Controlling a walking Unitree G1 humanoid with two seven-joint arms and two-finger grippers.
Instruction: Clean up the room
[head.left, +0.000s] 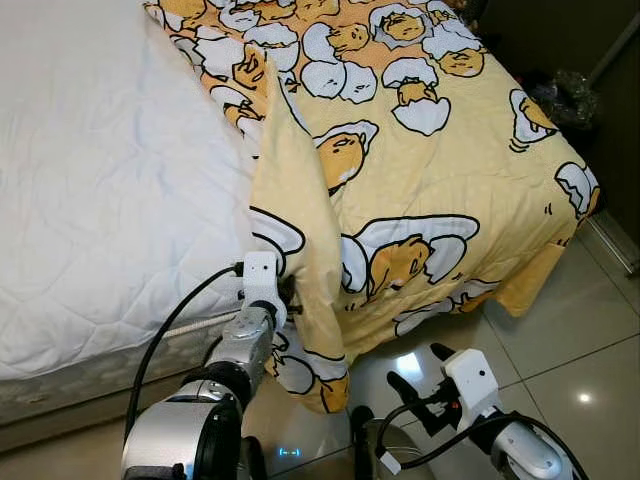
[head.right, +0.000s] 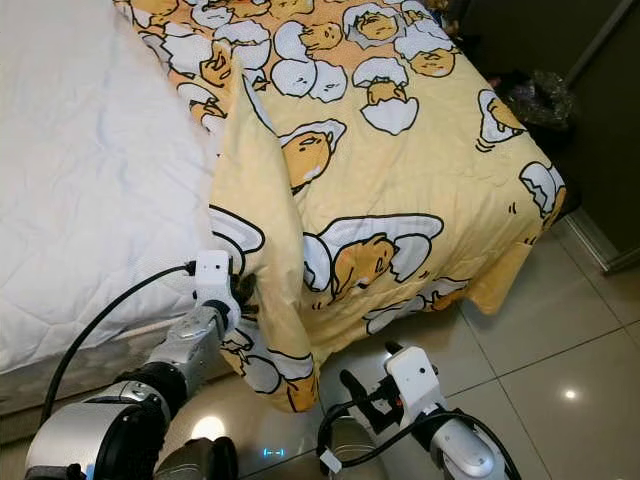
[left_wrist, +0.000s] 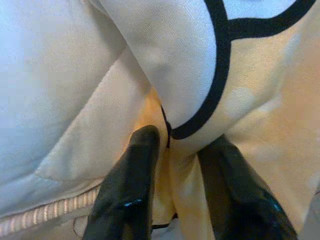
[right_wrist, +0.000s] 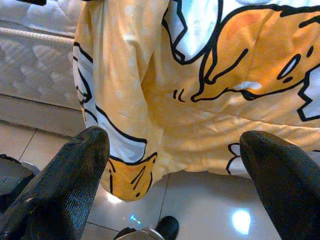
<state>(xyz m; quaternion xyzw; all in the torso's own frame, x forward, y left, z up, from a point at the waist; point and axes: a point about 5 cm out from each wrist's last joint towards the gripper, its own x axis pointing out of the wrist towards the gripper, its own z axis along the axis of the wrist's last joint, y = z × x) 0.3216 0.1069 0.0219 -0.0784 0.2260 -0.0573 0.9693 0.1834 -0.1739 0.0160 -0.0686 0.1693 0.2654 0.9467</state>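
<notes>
The left claw (left_wrist: 172, 185) is clamped on a fold of the yellow blanket (head.left: 420, 180) at the bed's (head.left: 90, 200) edge. The right claw (head.left: 425, 385) hangs spread over the floor (head.left: 580, 350). Bed-making is underway; next, pull the blanket across the bare mattress.

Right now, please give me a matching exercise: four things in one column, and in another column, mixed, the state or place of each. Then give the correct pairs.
Things:
1. left tool
2. right tool
3. yellow blanket
4. white mattress

States or places:
A. open, low above the tiled floor
B. bare beside the blanket, on the robot's left
C. shut on a fold of fabric at the bed's edge
D. spread over the bed, one edge hanging toward the floor

Pairs: 1-C, 2-A, 3-D, 4-B
</notes>
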